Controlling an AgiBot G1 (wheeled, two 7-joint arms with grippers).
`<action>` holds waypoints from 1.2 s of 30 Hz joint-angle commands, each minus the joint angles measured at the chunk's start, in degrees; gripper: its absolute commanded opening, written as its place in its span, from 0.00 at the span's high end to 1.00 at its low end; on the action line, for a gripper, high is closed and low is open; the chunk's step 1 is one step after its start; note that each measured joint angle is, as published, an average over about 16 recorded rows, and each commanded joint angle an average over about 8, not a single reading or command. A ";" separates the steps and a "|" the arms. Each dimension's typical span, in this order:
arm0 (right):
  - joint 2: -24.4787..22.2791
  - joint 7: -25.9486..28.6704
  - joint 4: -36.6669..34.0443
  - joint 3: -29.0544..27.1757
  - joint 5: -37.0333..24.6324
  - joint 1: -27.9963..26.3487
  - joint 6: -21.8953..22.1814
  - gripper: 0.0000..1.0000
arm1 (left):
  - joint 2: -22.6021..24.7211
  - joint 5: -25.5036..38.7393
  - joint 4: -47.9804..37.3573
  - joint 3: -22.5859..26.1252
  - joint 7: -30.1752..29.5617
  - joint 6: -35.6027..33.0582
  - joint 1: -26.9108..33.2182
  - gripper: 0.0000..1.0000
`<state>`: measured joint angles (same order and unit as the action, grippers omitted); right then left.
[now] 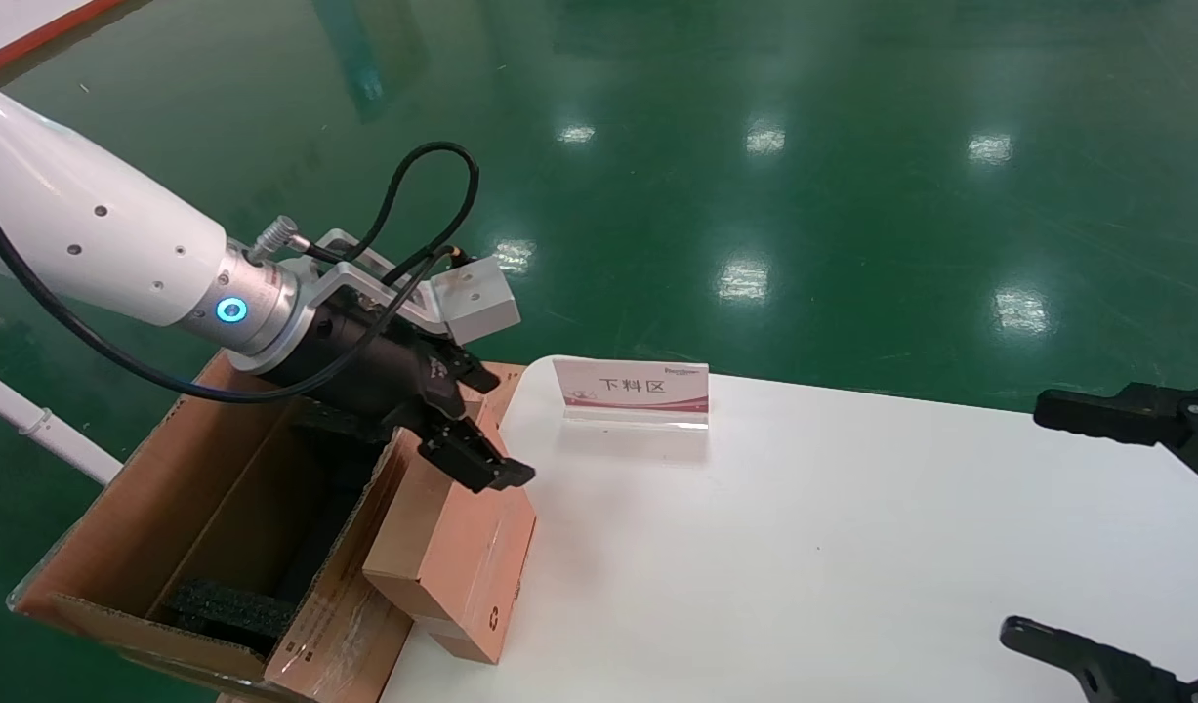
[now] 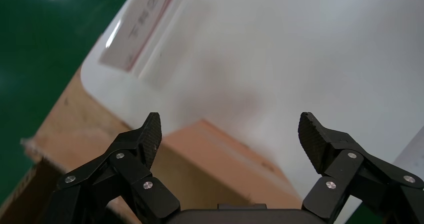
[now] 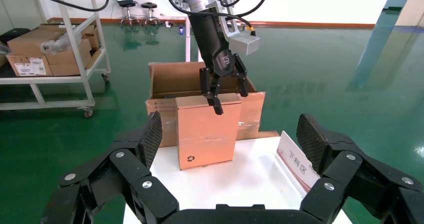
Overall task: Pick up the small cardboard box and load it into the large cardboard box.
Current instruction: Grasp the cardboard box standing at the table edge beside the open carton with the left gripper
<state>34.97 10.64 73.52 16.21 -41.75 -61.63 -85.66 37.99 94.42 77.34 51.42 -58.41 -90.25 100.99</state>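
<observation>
The small cardboard box (image 1: 462, 557) stands upright on the white table's left edge, against the large cardboard box's taped flap (image 1: 330, 625). Its recycling mark faces the table's middle. My left gripper (image 1: 491, 430) is open and hangs over the small box's top, one finger in front of its table-side face, the other behind. In the left wrist view the open gripper (image 2: 230, 129) has the box (image 2: 210, 164) beneath it. The large cardboard box (image 1: 120, 615) stands left of the table, flaps up, with black foam inside. My right gripper (image 1: 1048, 522) is open at the table's right.
A white and red sign (image 1: 633, 389) stands at the table's back edge. In the right wrist view my right gripper (image 3: 228, 121) faces the small box (image 3: 205, 134), the large box (image 3: 170, 82) and the left gripper (image 3: 225, 87). A cart with cartons (image 3: 50, 49) stands beyond.
</observation>
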 commanded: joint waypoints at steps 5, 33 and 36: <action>-0.01 -0.01 0.00 0.03 0.02 -0.01 0.01 0.00 | -0.13 0.79 0.21 6.85 -4.04 -0.30 5.06 0.00; -0.06 -0.07 0.00 0.14 0.10 -0.03 0.06 0.00 | 0.44 -5.40 0.45 32.67 -13.72 1.32 19.32 0.00; -0.06 -0.08 0.00 0.15 0.11 -0.03 0.07 0.00 | 0.33 -6.14 0.46 33.81 -13.93 1.63 19.58 0.00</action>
<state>34.90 10.57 73.52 16.36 -41.64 -61.67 -85.59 38.35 88.44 77.79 85.13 -72.26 -88.66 120.41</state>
